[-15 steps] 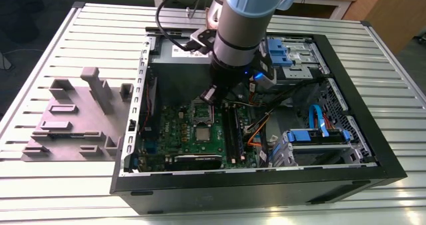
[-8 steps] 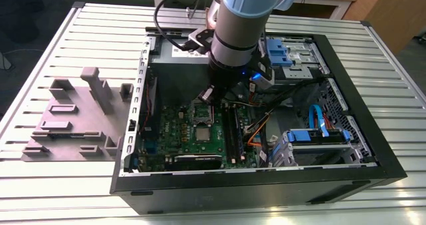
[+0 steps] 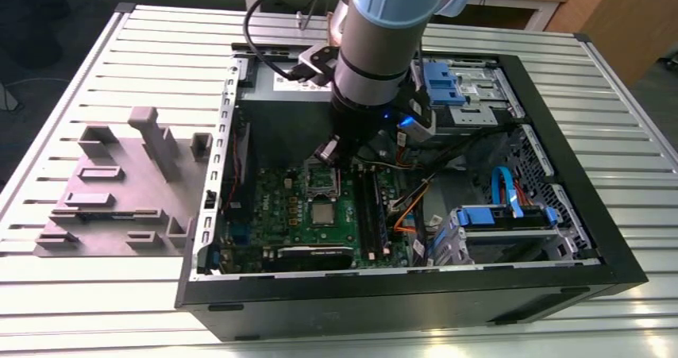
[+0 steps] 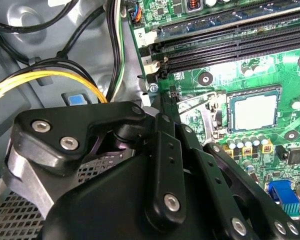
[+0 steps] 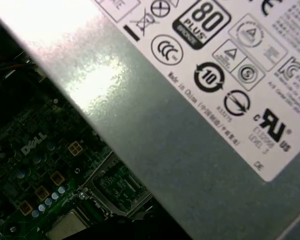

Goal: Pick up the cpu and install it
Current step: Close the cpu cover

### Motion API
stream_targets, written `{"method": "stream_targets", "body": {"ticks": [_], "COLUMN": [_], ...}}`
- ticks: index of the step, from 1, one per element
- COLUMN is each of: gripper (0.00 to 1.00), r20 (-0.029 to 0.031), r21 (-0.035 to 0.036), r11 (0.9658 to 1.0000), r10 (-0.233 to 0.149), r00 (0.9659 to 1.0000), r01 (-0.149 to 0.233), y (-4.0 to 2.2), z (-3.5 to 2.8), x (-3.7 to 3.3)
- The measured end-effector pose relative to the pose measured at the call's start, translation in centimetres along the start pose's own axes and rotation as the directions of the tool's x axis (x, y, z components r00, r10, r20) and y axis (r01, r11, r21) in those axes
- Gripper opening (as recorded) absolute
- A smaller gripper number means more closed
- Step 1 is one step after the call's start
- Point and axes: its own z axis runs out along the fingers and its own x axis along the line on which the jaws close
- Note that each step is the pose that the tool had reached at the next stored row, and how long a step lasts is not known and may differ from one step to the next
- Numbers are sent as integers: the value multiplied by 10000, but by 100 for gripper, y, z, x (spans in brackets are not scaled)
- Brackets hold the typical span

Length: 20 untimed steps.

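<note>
Exterior view | gripper [image 3: 327, 156] partly behind arm; cpu [image 3: 321, 213] exposed on motherboard [image 3: 284, 209]

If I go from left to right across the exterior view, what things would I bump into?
grey tray → cpu → black memory slots → blue drive holder

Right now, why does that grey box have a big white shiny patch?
In the first wrist view, light glares off the grey metal box, whiting out part of it, while the green board beside it lies dim in shadow; in the second wrist view the cpu shines pale and evenly lit.
</note>
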Motion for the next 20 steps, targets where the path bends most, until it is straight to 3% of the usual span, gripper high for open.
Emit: {"method": "stream_targets", "body": {"ticks": [7,13,17,18,20], "gripper": [10,10,10,10,10], "r20": [-3,-122,-134,-151,-275], "r21": [4,72,82,86,37], "r11": [10000,10000,10000,10000,10000], "r10": [15,41,43,44,56], "r00": [10000,9999,9999,9999,9996], "r01": [-15,-40,-42,-43,-55], "y": [10,14,14,14,15], "z": [-89,-131,-131,-132,-144], "x": [-2,-3,-3,-4,-4]}}
